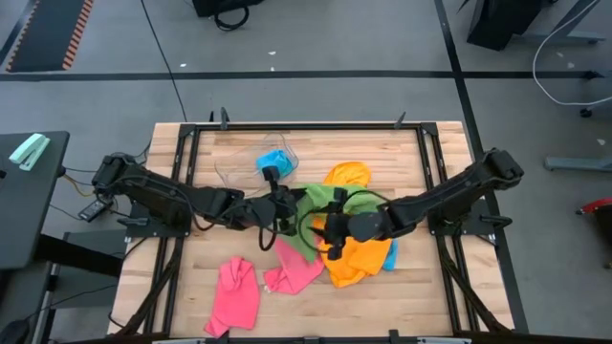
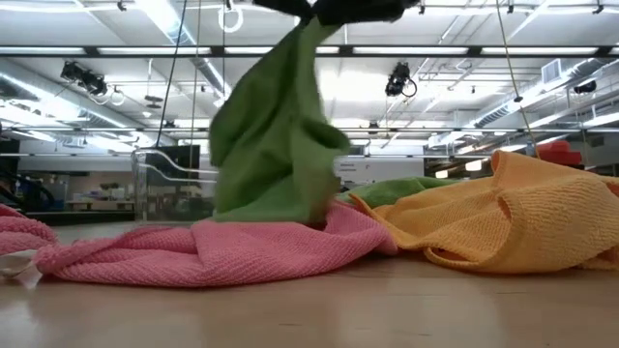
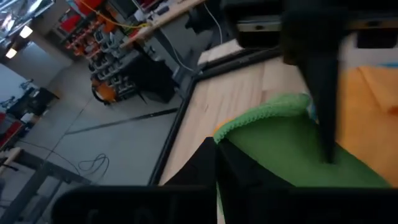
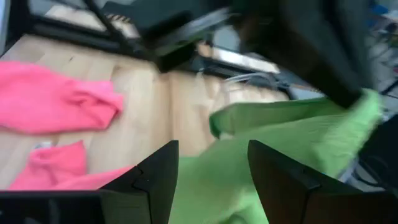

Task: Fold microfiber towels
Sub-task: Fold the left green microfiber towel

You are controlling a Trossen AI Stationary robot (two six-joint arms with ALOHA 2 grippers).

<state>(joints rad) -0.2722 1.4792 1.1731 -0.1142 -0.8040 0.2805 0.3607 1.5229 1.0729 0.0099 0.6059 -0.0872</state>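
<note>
A green microfiber towel [image 1: 311, 212] hangs at the table's middle from my left gripper [image 1: 284, 204], which is shut on it. In the low view the green towel [image 2: 276, 135] droops from the top, and its lower end rests on a pink towel [image 2: 222, 251]. My right gripper [image 4: 211, 180] stands open just to the towel's right, with green cloth [image 4: 280, 134] showing between its fingers; I cannot tell whether they touch it. An orange towel [image 1: 356, 258] lies under the right gripper. Two pink towels [image 1: 234, 291] [image 1: 295, 272] lie near the front edge. My left gripper holds the green towel at its hemmed edge [image 3: 233, 132], near a corner [image 4: 367, 106]. It comes from the table's left, tipped slightly down. The towel hangs slack below the fingers, and its lower end [image 2: 290, 208] lies on the pink towel. The gripper's own body hides the fingertips.
A clear plastic tub [image 1: 258, 162] with a blue towel [image 1: 274, 161] stands at the back, left of centre. Another orange towel [image 1: 346, 175] lies behind the green one. Bare wood [image 1: 421, 296] shows at the front right and along the far edge.
</note>
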